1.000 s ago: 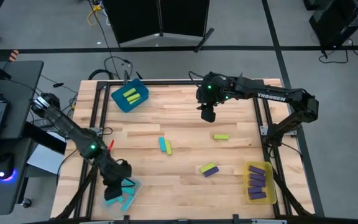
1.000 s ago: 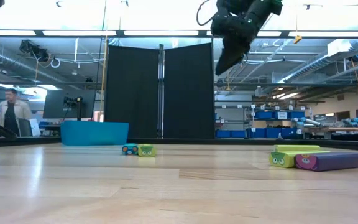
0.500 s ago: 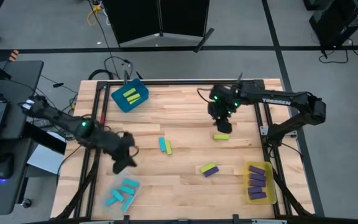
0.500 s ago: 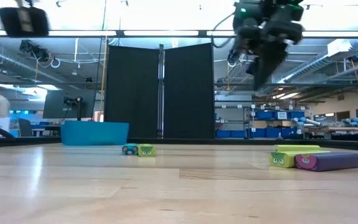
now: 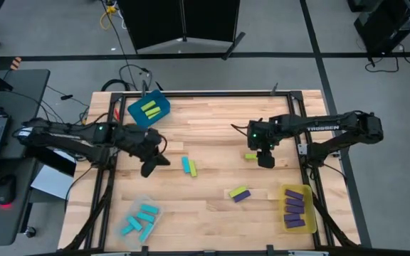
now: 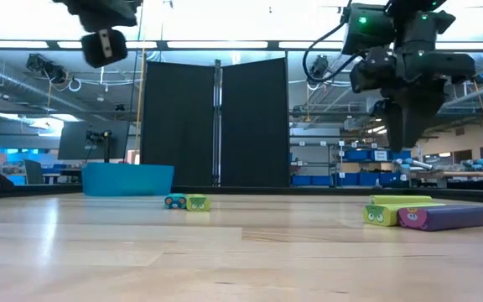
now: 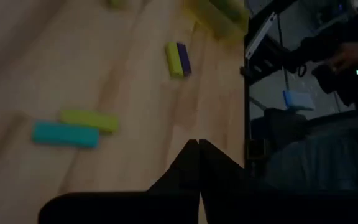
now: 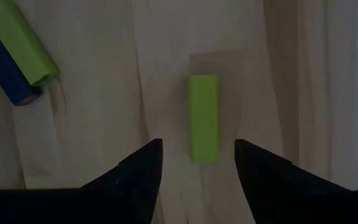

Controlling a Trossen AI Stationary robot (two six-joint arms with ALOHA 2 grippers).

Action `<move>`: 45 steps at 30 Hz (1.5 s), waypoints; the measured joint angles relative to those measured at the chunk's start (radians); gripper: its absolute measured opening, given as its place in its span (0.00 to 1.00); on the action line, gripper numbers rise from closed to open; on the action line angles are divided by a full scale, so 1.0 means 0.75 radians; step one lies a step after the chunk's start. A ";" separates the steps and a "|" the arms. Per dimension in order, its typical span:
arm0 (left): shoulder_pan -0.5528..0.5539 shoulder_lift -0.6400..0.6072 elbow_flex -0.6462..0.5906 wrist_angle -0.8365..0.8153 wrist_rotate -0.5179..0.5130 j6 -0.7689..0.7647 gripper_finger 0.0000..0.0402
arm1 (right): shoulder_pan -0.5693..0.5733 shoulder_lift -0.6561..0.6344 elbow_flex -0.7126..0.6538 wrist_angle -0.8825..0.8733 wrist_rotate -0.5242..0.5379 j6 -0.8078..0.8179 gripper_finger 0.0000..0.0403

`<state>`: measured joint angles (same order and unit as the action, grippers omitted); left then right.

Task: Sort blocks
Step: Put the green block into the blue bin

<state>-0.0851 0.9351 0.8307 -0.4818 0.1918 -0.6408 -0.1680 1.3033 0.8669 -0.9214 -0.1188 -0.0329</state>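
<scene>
A lone lime block [image 5: 252, 156] [image 8: 204, 118] lies flat on the table. My right gripper [image 5: 265, 158] [image 8: 197, 155] hovers above it, open, with a finger on either side of its near end, touching nothing. My left gripper [image 5: 148, 165] [image 7: 197, 146] is shut and empty, raised above the table left of a cyan and lime pair [image 5: 189, 166] [image 7: 73, 127]. A lime and purple pair [image 5: 239, 193] [image 6: 426, 216] lies nearer the front. In the low view both grippers [image 6: 103, 46] [image 6: 405, 126] hang clear of the tabletop.
A blue bin [image 5: 135, 117] with lime blocks sits at the far left. A clear bin [image 5: 154, 211] with cyan blocks is at the near left, and a yellow bin [image 5: 285, 190] with purple blocks at the near right. Bare wood lies between the block groups.
My left gripper has risen from the clear bin and swung toward the far side and the right, ending beside the cyan and lime pair. My right gripper has travelled from the far middle toward the near right and come lower over the lone lime block.
</scene>
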 joint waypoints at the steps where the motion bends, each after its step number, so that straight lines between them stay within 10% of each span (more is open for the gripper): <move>1: 0.021 0.006 0.000 0.024 0.004 0.018 0.01 | 0.006 0.003 0.000 0.008 0.000 0.010 0.53; 24: 0.478 0.246 -0.001 0.739 0.271 0.322 0.01 | 0.051 0.140 0.000 0.218 -0.006 0.070 0.55; 45: 0.559 0.258 -0.001 0.755 0.321 0.358 0.01 | 0.046 0.299 -0.103 0.273 0.056 -0.035 0.53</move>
<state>0.3342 1.1283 0.8299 0.0843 0.4323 -0.3721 -0.1333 1.5276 0.7897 -0.7163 -0.0767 -0.0593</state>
